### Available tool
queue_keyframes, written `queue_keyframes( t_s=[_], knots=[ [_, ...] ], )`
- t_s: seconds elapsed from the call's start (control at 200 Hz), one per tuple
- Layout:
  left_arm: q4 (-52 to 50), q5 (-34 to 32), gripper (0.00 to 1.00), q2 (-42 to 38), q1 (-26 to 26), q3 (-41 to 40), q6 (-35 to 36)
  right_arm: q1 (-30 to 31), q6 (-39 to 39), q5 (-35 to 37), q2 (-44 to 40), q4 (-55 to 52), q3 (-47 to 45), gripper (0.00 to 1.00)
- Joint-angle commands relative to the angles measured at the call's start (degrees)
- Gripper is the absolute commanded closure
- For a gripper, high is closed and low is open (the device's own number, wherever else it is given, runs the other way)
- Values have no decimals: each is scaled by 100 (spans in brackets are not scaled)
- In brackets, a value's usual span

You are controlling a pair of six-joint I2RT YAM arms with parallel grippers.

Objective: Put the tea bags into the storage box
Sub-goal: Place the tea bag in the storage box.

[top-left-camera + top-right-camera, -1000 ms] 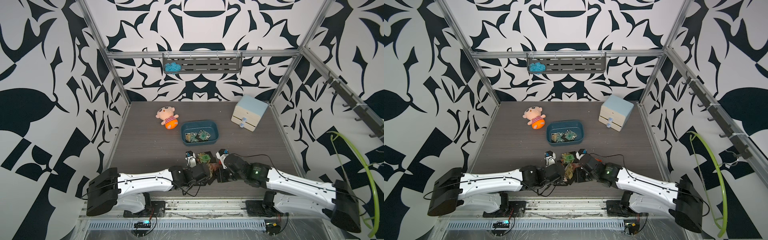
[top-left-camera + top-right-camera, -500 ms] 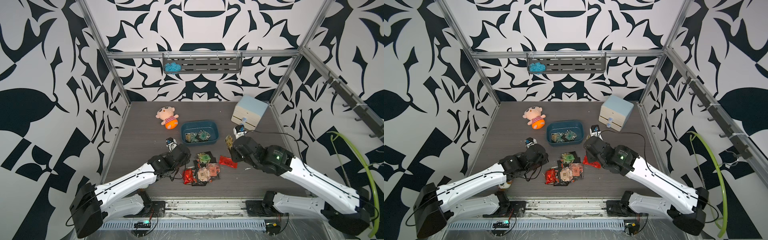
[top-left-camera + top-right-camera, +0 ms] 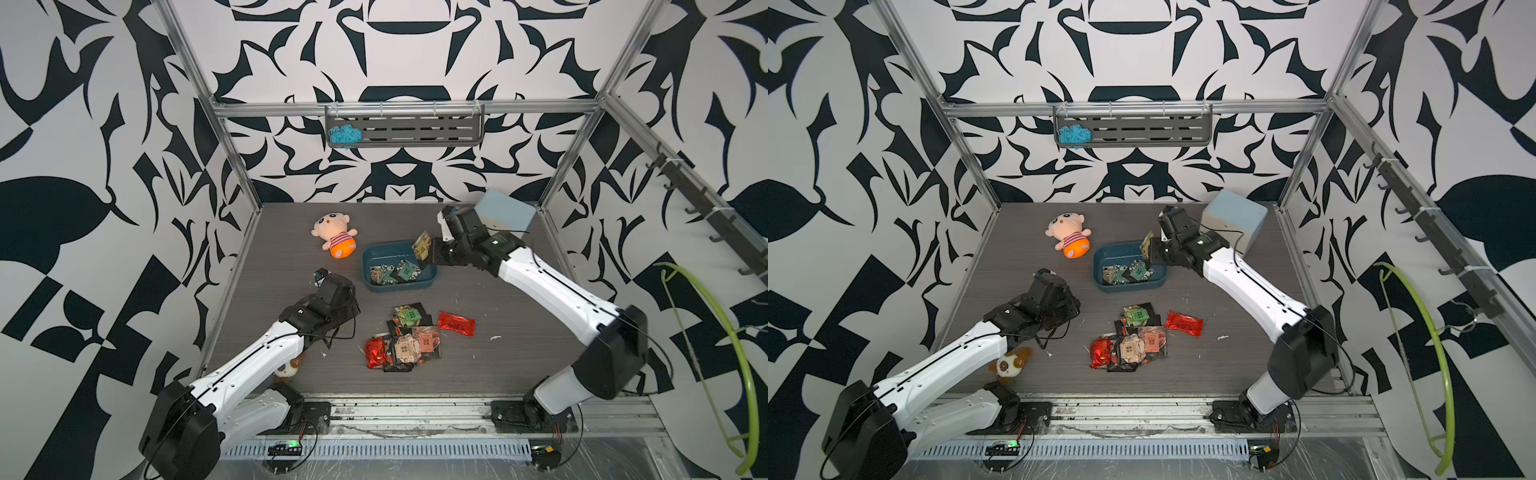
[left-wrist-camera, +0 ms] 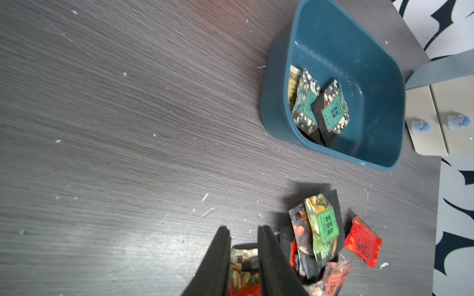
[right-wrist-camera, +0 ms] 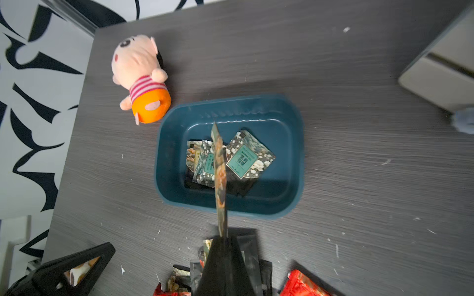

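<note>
My right pincer [image 5: 222, 239]: pinches tan-labelled foil sachet [image 5: 220, 174] above shallow teal plastic box [image 5: 295, 153], mid-frame.
My left pincer [image 4: 243, 228]: holds nothing, above tabletop.

light: bright, even, overhead | shadows: soft, short | glare: pale sheen on tabletop [image 4: 143, 246], lower left of left wrist view | blur: right wrist view soft, jaws unfocused | distortion: top views bowed at edges

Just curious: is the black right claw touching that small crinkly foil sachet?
Touching. The right wrist view shows the right gripper clamped on the crinkly foil sachet.
</note>
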Motion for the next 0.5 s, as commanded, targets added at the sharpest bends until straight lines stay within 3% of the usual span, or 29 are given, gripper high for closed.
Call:
queue_keyframes(
  t_s=[0.0, 0.255, 0.495],
  knots=[
    [-15, 144, 75, -52, 124, -185, 153, -15, -9, -581, 573, 263, 611, 100],
    [11, 161, 75, -12, 196, -313, 106, -10, 0, -894, 2133, 72, 1676, 100],
    [32, 162, 75, 27, 214, -304, 67, -8, -30, -869, 2369, 117, 1551, 100]
  ],
)
